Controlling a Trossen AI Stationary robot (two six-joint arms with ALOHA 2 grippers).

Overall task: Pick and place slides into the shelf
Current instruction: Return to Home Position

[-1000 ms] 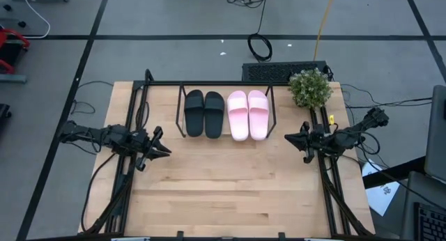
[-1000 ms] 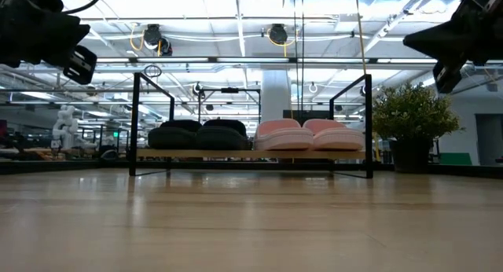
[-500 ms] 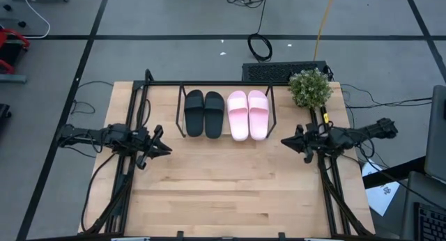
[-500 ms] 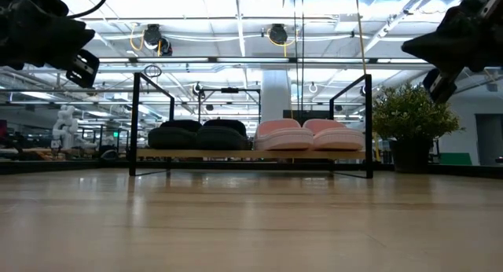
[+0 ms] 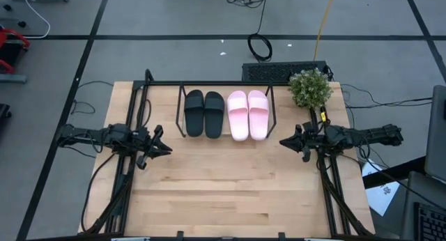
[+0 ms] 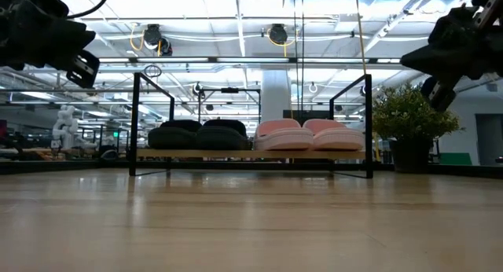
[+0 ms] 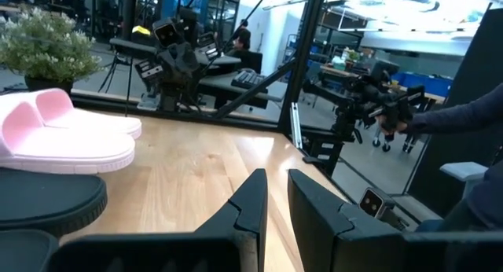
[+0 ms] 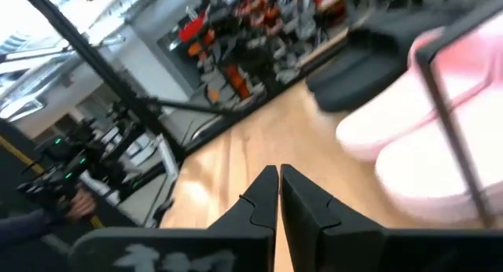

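The shelf (image 5: 226, 84) stands at the table's far middle. On its wooden board (image 6: 251, 154) rest the slides, side by side on their soles: a black pair (image 5: 204, 113) at the left and a pink pair (image 5: 248, 115) at the right. My left gripper (image 5: 167, 148) hovers level at the table's left side, pointing right, with a narrow empty gap between its fingers (image 7: 277, 195). My right gripper (image 5: 282, 141) hovers level at the right side, pointing left, shut and empty (image 8: 279, 178). Both grippers stay clear of the slides.
A potted plant (image 5: 310, 88) stands at the far right corner, just beyond my right arm. Black frame rails (image 5: 129, 178) (image 5: 333, 189) run along the table's left and right sides. Bare wood (image 5: 230, 185) lies in front of the shelf. A person's sleeve (image 7: 464, 123) shows beyond the table.
My right arm has swung about: its rear part has gone toward the table's near edge, so it now lies level across the right side. Its gripper has sunk a little, turned, and stayed shut.
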